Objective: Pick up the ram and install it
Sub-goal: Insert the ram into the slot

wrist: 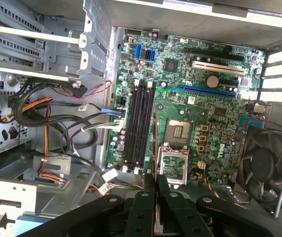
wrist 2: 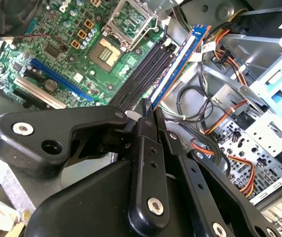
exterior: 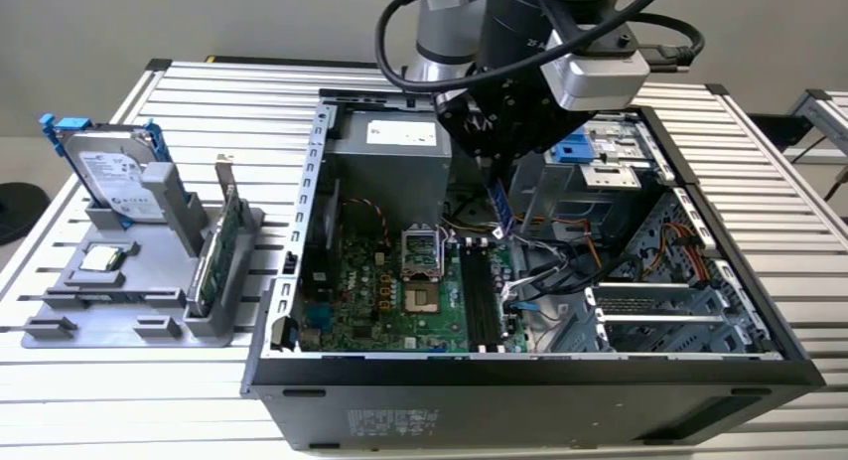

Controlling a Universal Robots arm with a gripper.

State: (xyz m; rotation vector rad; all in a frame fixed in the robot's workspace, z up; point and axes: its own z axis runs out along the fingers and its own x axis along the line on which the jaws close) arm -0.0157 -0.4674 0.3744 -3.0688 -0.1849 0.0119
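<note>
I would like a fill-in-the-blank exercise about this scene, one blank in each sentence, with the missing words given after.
1. The gripper is shut on the long, thin blue-green ram stick, held over the open black computer ____.
2. The long black memory slots on the green motherboard are ____.
3. The silver boxy hard drive has ____ rails.
4. The grey holder stands on the slatted metal table at the exterior view's ____ side.
Missing words: case, empty, blue, left.

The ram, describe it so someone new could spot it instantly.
Look inside the open black computer case. The gripper holds the ram over the motherboard, near its empty black slots. It is the one thin blue stick among round cables.
</note>
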